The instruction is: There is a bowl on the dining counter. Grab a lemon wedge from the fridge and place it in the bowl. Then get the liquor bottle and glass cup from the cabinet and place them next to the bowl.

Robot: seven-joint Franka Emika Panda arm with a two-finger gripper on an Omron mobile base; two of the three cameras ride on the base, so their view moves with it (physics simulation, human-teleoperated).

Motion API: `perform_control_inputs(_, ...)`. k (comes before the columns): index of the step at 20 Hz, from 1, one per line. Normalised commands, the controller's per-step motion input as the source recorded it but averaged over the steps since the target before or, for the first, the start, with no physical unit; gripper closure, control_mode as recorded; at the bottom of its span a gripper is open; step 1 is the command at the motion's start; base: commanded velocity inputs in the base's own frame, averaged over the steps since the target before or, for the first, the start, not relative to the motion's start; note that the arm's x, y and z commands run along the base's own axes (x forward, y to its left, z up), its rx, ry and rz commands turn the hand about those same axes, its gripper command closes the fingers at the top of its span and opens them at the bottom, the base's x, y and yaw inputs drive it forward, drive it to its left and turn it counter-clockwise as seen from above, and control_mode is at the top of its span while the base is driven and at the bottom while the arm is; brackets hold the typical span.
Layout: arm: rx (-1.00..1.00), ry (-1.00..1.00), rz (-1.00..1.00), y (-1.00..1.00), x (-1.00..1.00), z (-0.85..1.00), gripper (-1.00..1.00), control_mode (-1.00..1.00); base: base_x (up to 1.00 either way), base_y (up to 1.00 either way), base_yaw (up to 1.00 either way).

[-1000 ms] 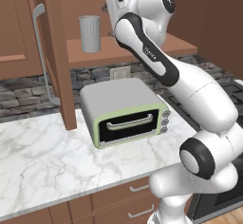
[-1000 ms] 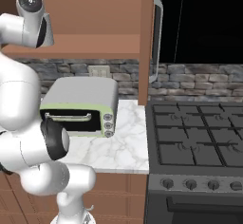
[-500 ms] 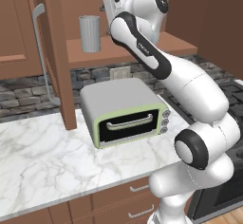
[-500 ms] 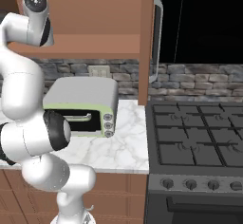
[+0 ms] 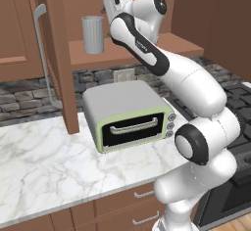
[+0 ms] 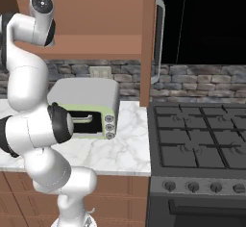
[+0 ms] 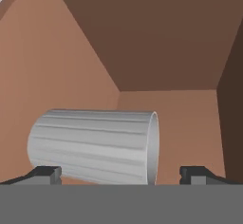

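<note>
We are reaching for the glass cup [image 5: 92, 34], standing on the cabinet [image 5: 122, 54] shelf. Our gripper [image 7: 121, 174] is hovering with fingers spread wide, holding nothing. Next we probably need to advance until they straddle it, then close.

Arm reaches deeper into the cabinet [image 5: 147, 49]

The hand sits nearer the glass cup [image 5: 92, 34] than a second ago; the upper arm now leans further left, and the cup lies just ahead of the wide-spread jaws.
</note>
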Motion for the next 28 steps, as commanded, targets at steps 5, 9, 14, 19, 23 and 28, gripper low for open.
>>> perform_control_inputs(5,-0.03,0.0,0.01,0.07,0.0,0.0,-1.0,-1.0,0.0,0.0,0.0)
perform_control_inputs(9,-0.02,0.0,0.01,0.03,0.0,0.0,-1.0,-1.0,0.0,0.0,0.0)
perform_control_inputs(14,-0.01,0.0,0.01,0.02,0.01,0.0,-1.0,-1.0,0.0,0.0,0.0)
perform_control_inputs(19,-0.01,0.0,0.01,0.03,0.06,0.0,-1.0,-1.0,0.0,0.0,0.0)
perform_control_inputs(23,-0.01,0.0,0.02,0.04,0.12,0.0,-1.0,-1.0,0.0,0.0,0.0)
perform_control_inputs(28,0.0,0.0,0.02,0.03,0.13,0.0,-1.0,-1.0,0.0,0.0,0.0)
